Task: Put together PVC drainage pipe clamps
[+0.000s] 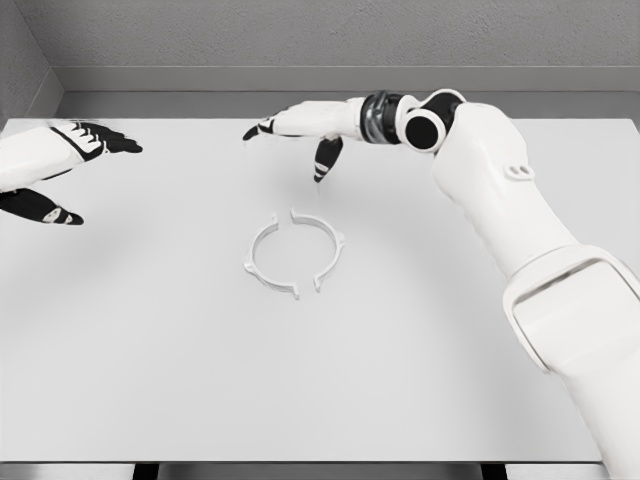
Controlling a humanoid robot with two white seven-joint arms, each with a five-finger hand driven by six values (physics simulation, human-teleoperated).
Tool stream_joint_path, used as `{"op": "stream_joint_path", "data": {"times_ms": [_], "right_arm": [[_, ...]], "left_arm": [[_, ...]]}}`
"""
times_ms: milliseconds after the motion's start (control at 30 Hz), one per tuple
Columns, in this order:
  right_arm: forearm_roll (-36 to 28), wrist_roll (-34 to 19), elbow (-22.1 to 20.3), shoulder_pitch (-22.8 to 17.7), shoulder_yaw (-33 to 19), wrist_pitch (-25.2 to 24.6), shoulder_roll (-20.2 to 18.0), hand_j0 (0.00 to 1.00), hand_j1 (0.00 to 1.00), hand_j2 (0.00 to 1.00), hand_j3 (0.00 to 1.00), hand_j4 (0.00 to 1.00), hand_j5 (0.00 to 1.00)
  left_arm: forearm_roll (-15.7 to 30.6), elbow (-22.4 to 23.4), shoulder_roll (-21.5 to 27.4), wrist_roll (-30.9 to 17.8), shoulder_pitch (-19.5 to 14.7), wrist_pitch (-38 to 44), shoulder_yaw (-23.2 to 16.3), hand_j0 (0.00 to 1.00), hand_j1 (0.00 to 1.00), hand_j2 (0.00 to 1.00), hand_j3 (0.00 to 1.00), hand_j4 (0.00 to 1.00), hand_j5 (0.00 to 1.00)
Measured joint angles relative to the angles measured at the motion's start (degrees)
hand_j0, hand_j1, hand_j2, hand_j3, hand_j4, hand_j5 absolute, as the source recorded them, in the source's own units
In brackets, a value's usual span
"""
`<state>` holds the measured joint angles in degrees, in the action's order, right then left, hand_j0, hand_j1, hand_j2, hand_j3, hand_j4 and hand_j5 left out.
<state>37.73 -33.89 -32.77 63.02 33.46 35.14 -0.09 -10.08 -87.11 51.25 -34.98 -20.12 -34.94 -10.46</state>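
Two white half-ring clamp pieces lie on the white table, facing each other so they form a nearly closed ring [294,254] with small gaps at the far and near sides. My right hand [295,133] hovers above and behind the ring, fingers spread, thumb pointing down, holding nothing. At the left edge my left hand [75,170] is open too, well away from the ring.
The white table [150,380] fills the view, its front edge at the bottom. A grey wall runs along the back. My right forearm [500,200] crosses the table's right side.
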Motion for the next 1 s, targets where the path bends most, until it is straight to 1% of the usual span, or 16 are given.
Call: {"op": "stream_joint_path", "data": {"times_ms": [33,67,200,267,333,400,467,533,600,633,667,700,767,800,900,1000], "right_arm": [[0.0,-0.3,-0.1,-0.4,-1.8,0.0,-0.6,1.0,1.0,1.0,1.0,1.0,1.0],[-0.1,-0.6,-0.2,-1.0,-3.5,0.0,-1.3,1.0,1.0,1.0,1.0,1.0,1.0],[-0.1,-1.0,-0.4,-0.9,-9.2,0.0,-5.4,1.0,1.0,1.0,1.0,1.0,1.0],[-0.2,-1.1,-0.5,-1.1,-13.2,0.0,-8.2,1.0,1.0,1.0,1.0,1.0,1.0],[-0.3,-1.1,-0.4,-2.2,-17.2,0.0,-11.9,1.0,1.0,1.0,1.0,1.0,1.0],[-2.2,-1.1,-0.1,-4.3,-20.3,0.0,-15.7,1.0,1.0,1.0,1.0,1.0,1.0],[-4.9,-1.1,0.0,-6.4,-21.9,0.0,-19.2,1.0,1.0,1.0,1.0,1.0,1.0],[-6.6,-1.1,-0.2,-8.1,-22.8,0.1,-21.8,1.0,1.0,1.0,1.0,1.0,1.0],[-7.7,-1.1,-0.8,-8.7,-23.2,0.0,-23.4,1.0,1.0,1.0,1.0,1.0,1.0],[-8.0,-1.1,-1.4,-10.2,-23.2,0.0,-23.8,1.0,1.0,1.0,1.0,1.0,1.0],[-8.2,-1.1,-2.7,-12.7,-23.2,0.0,-24.0,1.0,1.0,1.0,1.0,1.0,1.0],[-8.3,-1.1,-4.6,-14.0,-23.0,0.1,-24.3,1.0,1.0,1.0,1.0,1.0,1.0],[-8.6,-1.1,-7.4,-14.4,-22.6,0.1,-25.2,1.0,1.0,1.0,1.0,1.0,1.0],[-8.8,-1.1,-9.0,-16.2,-22.5,0.0,-26.0,1.0,1.0,1.0,1.0,1.0,1.0],[-8.9,-1.1,-13.7,-19.1,-22.4,0.1,-28.8,1.0,1.0,1.0,1.0,1.0,1.0],[-10.3,-1.1,-17.6,-20.5,-22.2,0.0,-31.9,1.0,1.0,1.0,1.0,1.0,1.0]], "left_arm": [[-0.5,-1.7,-0.1,-0.1,1.6,-0.3,-0.1,1.0,1.0,1.0,1.0,1.0,1.0],[-0.5,-3.7,0.0,-0.1,2.3,-0.3,-0.1,1.0,1.0,1.0,1.0,1.0,1.0],[-0.4,-8.3,1.1,-0.1,0.5,-0.2,0.4,1.0,1.0,1.0,1.0,1.0,1.0],[-0.4,-10.3,1.1,-0.1,0.8,-0.2,0.5,1.0,1.0,1.0,1.0,1.0,1.0],[-0.8,-11.4,0.3,-0.1,1.7,-0.2,0.2,1.0,1.0,1.0,1.0,1.0,1.0],[-3.6,-11.8,-2.8,-0.1,2.5,-0.2,0.0,1.0,1.0,1.0,1.0,1.0,1.0],[-8.2,-11.6,-7.3,-0.1,2.5,-0.2,-0.1,1.0,1.0,1.0,1.0,1.0,1.0],[-11.1,-11.0,-10.1,-0.1,2.1,-0.2,-0.1,1.0,1.0,1.0,1.0,1.0,1.0],[-12.9,-9.9,-11.5,-0.1,2.2,-0.2,-0.1,1.0,1.0,1.0,1.0,1.0,1.0],[-13.7,-9.6,-12.1,-0.1,2.3,-0.2,-0.1,1.0,1.0,1.0,1.0,1.0,1.0],[-14.8,-9.3,-12.8,-0.1,2.3,-0.2,-0.1,1.0,1.0,1.0,1.0,1.0,1.0],[-15.8,-9.2,-13.4,-0.1,2.4,-0.2,-0.1,1.0,1.0,1.0,1.0,1.0,1.0],[-17.1,-8.9,-14.4,-0.1,2.4,-0.2,-0.4,1.0,1.0,1.0,1.0,1.0,1.0],[-17.6,-8.8,-14.9,-0.1,2.4,-0.2,-0.6,1.0,1.0,1.0,1.0,1.0,1.0],[-19.1,-8.7,-16.6,-0.1,1.7,-0.2,-1.9,1.0,1.0,1.0,1.0,1.0,1.0],[-19.8,-8.8,-17.5,-0.1,1.6,-0.2,-3.4,1.0,1.0,1.0,1.0,1.0,1.0]]}}
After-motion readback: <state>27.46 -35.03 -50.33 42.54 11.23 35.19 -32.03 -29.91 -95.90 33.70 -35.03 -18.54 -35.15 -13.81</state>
